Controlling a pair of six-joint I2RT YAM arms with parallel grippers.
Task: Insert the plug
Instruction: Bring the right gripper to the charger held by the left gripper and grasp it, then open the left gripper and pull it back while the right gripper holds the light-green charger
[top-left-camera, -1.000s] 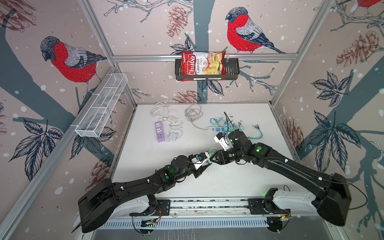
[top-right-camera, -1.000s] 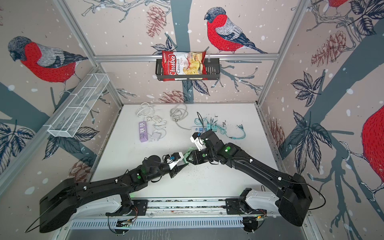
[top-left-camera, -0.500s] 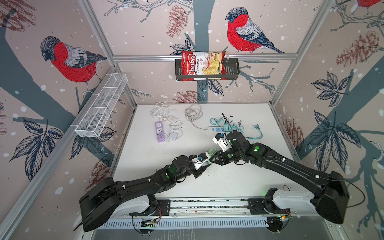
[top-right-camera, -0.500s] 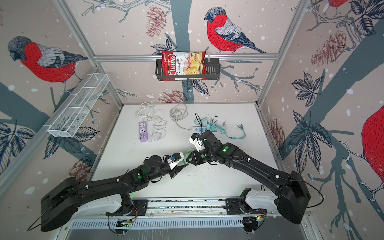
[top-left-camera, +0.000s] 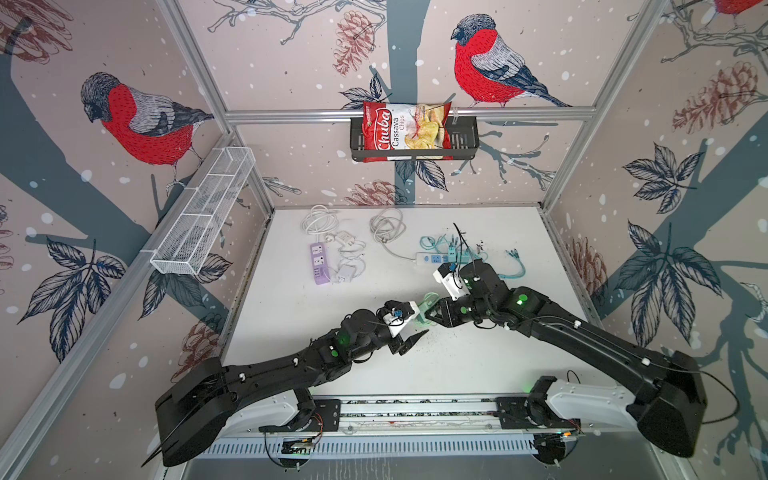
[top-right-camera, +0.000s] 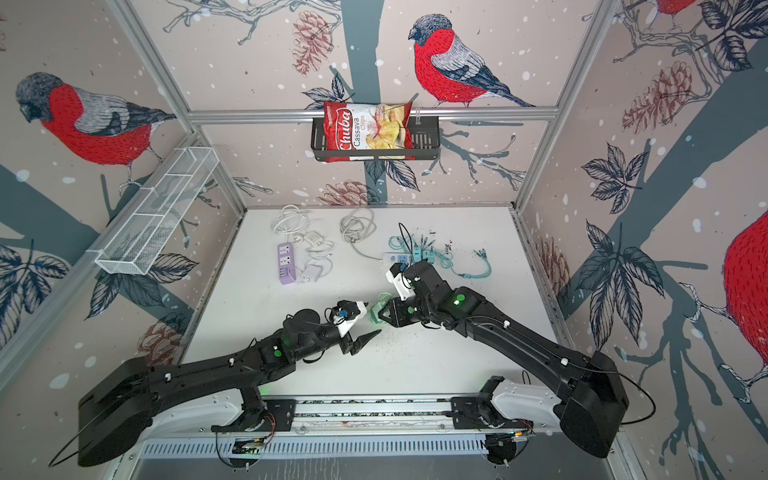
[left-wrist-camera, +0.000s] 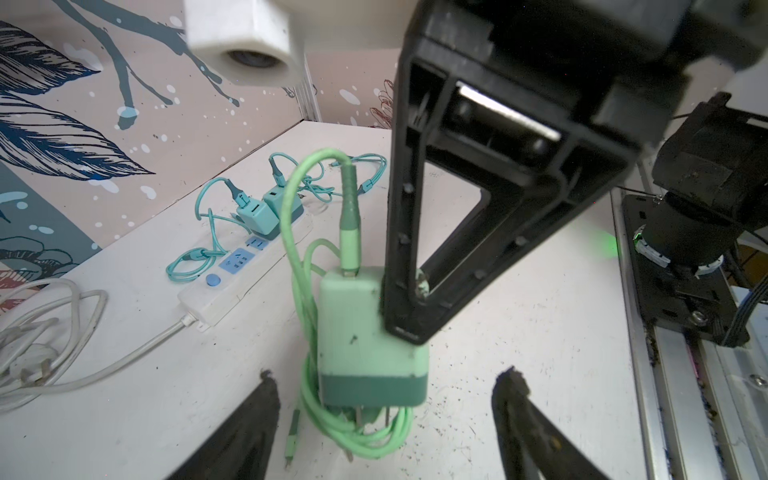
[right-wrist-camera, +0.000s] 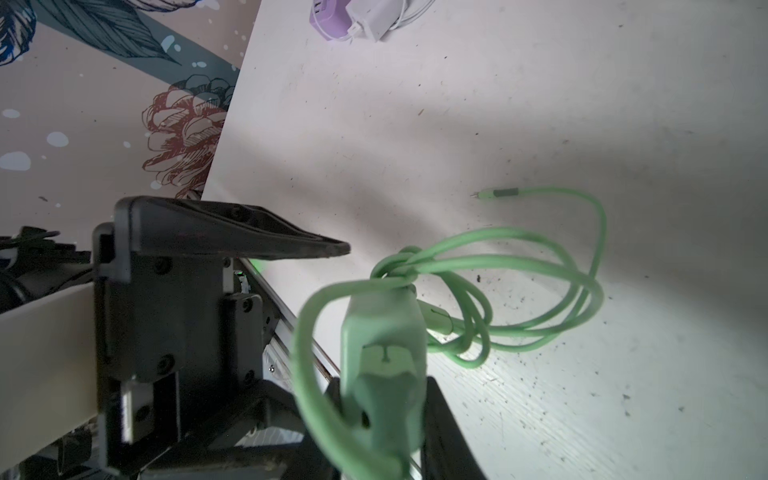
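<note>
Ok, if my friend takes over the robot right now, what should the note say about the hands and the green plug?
Right hand: shut on the green plug, held over the middle of the table.
Left hand: open, straddling the plug, not gripping.
White power strip: at the back, two teal chargers in it, sockets free.
Done: plug picked up, in the right hand alone.
To do: carry it to the strip and push it in.
</note>
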